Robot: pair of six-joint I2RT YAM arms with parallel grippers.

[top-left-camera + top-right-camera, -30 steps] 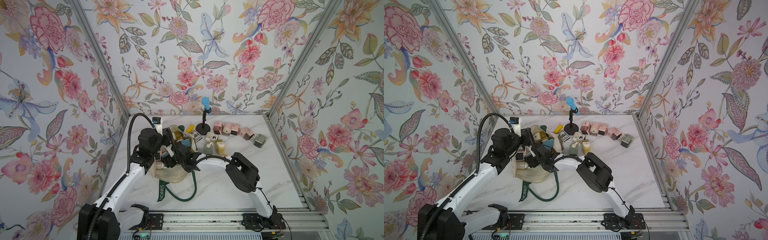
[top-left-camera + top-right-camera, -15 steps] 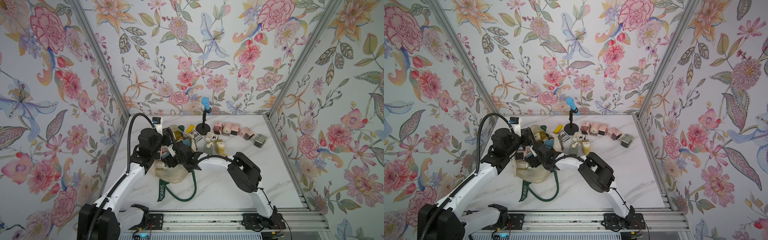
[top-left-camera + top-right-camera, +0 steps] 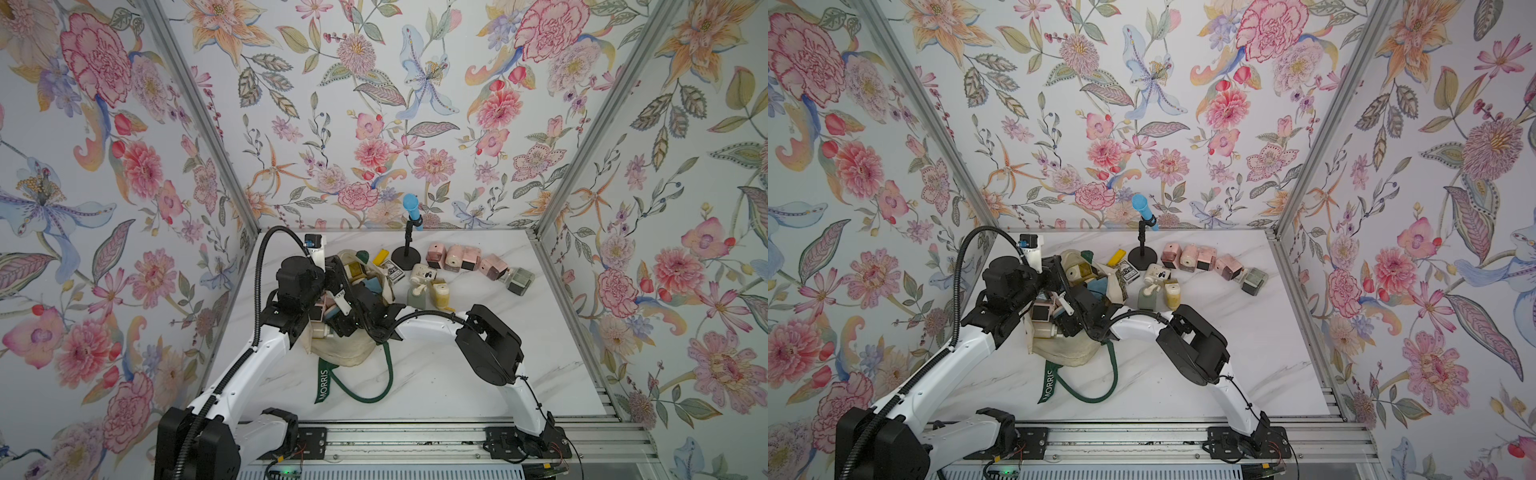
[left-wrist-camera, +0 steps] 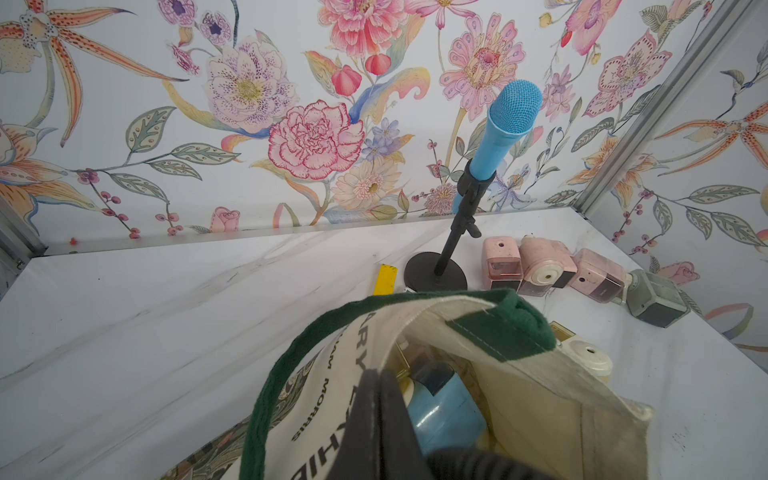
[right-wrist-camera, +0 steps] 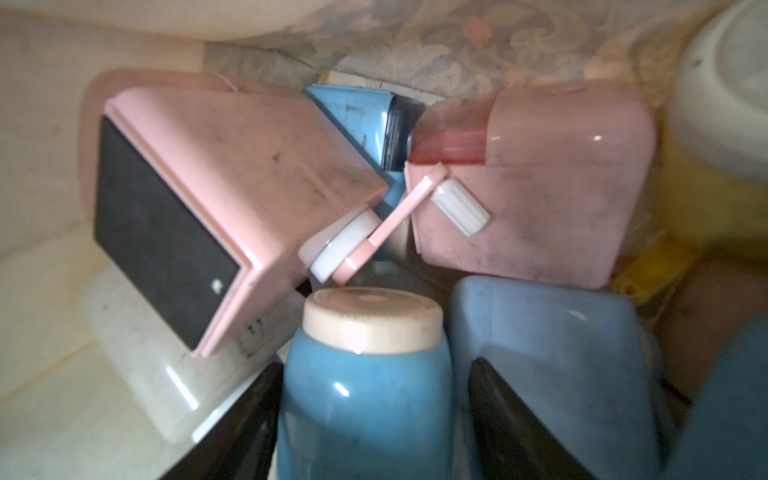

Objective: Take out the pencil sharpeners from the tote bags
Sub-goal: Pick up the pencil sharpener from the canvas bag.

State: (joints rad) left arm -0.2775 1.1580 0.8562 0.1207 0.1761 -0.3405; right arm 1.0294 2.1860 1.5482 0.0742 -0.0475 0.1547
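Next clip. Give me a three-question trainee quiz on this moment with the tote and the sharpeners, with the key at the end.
1. Multiple choice: in the right wrist view, what sits between the jaws of the right gripper? A) a green sharpener B) the blue sharpener C) a yellow bar
2. True or false: the tote is empty.
3. Short answer: what is the left gripper shut on?
Key: 1 B. 2 False: pink sharpeners lie inside it too. 3 The tote's rim.
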